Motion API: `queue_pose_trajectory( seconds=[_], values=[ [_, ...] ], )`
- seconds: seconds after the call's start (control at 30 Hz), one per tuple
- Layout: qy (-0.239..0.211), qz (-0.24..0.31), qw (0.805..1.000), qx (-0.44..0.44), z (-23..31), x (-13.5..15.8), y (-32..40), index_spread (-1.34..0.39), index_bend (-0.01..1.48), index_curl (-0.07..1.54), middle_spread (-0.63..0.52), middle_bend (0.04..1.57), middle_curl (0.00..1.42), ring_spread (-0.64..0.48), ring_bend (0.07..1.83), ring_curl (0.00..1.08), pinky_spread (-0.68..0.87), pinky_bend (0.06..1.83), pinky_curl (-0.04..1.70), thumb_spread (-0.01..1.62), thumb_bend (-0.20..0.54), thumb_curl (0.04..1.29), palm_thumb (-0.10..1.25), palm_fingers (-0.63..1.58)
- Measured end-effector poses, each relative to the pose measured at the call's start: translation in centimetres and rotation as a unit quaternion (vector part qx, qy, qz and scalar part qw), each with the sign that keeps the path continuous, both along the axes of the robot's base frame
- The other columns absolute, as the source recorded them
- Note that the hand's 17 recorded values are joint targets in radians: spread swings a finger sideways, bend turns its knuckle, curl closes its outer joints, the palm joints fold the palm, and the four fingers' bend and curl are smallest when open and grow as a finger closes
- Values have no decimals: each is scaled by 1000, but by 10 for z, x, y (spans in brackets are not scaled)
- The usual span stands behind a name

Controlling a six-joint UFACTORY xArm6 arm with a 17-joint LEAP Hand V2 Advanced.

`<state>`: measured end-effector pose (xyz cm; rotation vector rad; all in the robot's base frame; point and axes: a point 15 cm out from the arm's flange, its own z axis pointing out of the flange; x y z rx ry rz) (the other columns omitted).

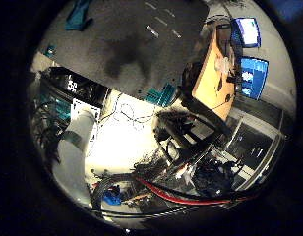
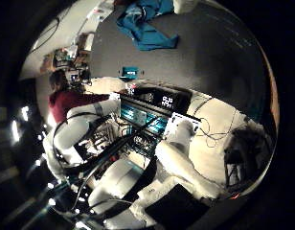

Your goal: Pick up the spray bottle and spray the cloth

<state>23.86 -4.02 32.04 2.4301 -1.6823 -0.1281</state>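
- Cloth [image 2: 146, 28]: a teal cloth lies crumpled on the dark grey surface [image 2: 205, 52], well away from the palm, which looks out over it from a distance.
- Spray bottle: not identifiable in either palm view; its position cannot be confirmed.
- Hand: no fingers can be made out with certainty, so I cannot tell whether it is spread or closed. Nothing appears close to the palm.
- Arm [image 2: 181, 163]: its white segments cross the thumb-side view.
- Handling, judged: a spray bottle is likely light, rigid and smooth-sided; best taken round the neck below the trigger. The cloth is soft and limp.
- Risk, judged: slippage on smooth plastic.
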Motion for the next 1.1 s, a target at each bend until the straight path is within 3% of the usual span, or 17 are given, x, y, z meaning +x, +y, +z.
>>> queue_pose_trajectory(
  seconds=[1.1],
  values=[
    [32, -76, 997, -3, -8, -25, -51, -384, 184, 333, 62, 187, 303, 191, 186, 205, 386, 218, 325, 1074, -21, 289, 601, 139]
  ],
)
